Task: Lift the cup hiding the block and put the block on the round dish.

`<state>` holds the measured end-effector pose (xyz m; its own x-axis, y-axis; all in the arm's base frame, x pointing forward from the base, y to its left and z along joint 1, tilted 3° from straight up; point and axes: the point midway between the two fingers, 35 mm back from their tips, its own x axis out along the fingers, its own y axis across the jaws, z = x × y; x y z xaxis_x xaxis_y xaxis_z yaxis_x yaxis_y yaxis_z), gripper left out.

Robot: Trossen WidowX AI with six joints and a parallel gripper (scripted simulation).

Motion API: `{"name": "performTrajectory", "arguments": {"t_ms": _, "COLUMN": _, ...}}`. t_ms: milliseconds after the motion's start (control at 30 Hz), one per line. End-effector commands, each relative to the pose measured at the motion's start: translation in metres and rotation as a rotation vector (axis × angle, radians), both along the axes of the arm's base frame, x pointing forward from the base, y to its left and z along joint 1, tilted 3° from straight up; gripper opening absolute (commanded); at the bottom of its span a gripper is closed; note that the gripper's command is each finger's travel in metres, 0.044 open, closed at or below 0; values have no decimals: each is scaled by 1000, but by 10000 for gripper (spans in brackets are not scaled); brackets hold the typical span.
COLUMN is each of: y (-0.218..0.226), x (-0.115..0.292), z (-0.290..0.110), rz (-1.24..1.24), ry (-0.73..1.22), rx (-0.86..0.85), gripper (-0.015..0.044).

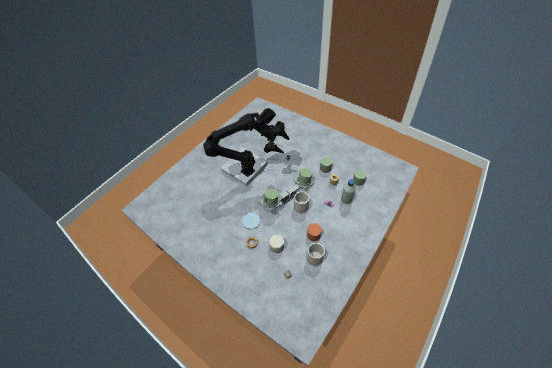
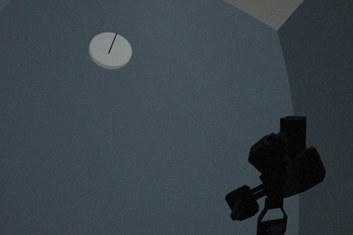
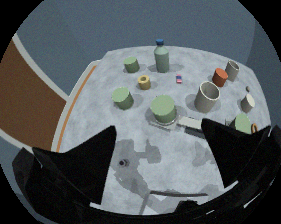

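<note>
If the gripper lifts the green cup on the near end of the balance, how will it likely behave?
The green cup looks rigid, short and wide, so unlikely to tip. Its smooth round wall may slip in the open gripper. The balance will probably tilt once unloaded.

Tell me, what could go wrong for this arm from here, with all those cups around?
Several green cups look alike. Two stand on the balance: one cup at the near end, another at the far end. Two more green cups stand off it, so the open, empty end effector might pick a decoy. The balance cups stand close, so reaching for one may nudge the other, ending the attempt. The pale blue dish lies near the balance, so a lifted cup could pass over it.
</note>
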<state>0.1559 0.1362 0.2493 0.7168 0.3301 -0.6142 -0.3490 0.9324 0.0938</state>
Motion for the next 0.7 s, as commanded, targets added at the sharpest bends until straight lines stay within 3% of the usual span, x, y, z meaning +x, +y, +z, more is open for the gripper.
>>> {"name": "performTrajectory", "arguments": {"t_ms": 0, "y": -22, "x": 4, "z": -5, "rz": -132, "ry": 27, "rx": -28, "gripper": 440}}
{"name": "performTrajectory", "arguments": {"t_ms": 367, "y": -81, "x": 5, "z": -15, "rz": -455, "ry": 66, "rx": -116, "gripper": 440}}
{"name": "performTrajectory", "arguments": {"t_ms": 667, "y": -81, "x": 7, "z": -15, "rz": -443, "ry": 81, "rx": -161, "gripper": 440}}
